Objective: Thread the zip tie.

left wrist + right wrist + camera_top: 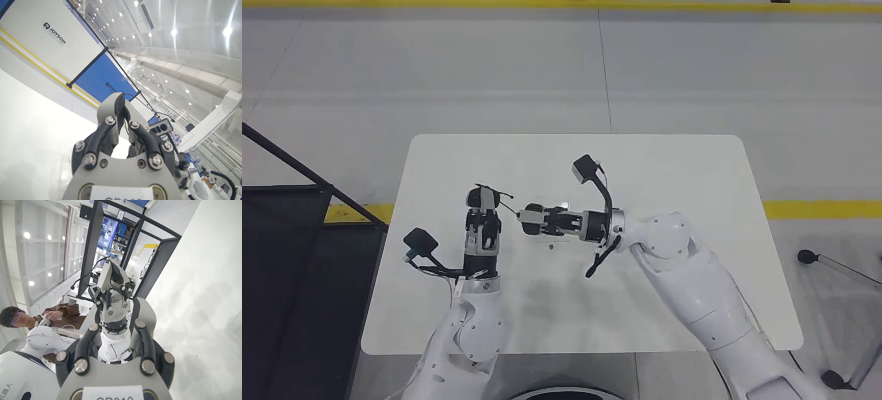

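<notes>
The zip tie [500,192] is a thin black strand. It sticks out of the tips of my left gripper [482,205], which points up above the left part of the white table [672,170] and is shut on it. In the left wrist view the black pads [121,106] press together, with the zip tie [125,124] running between them and out past the tips. My right gripper [530,220] sits just to the right of the left one, pointing at it. Its fingers [143,313] stand open, and the left gripper [111,275] shows beyond the gap.
A black framed panel [287,260] stands off the table's left side. Yellow floor tape [822,209] runs behind the table. The tabletop right of the arms and toward the far edge is bare.
</notes>
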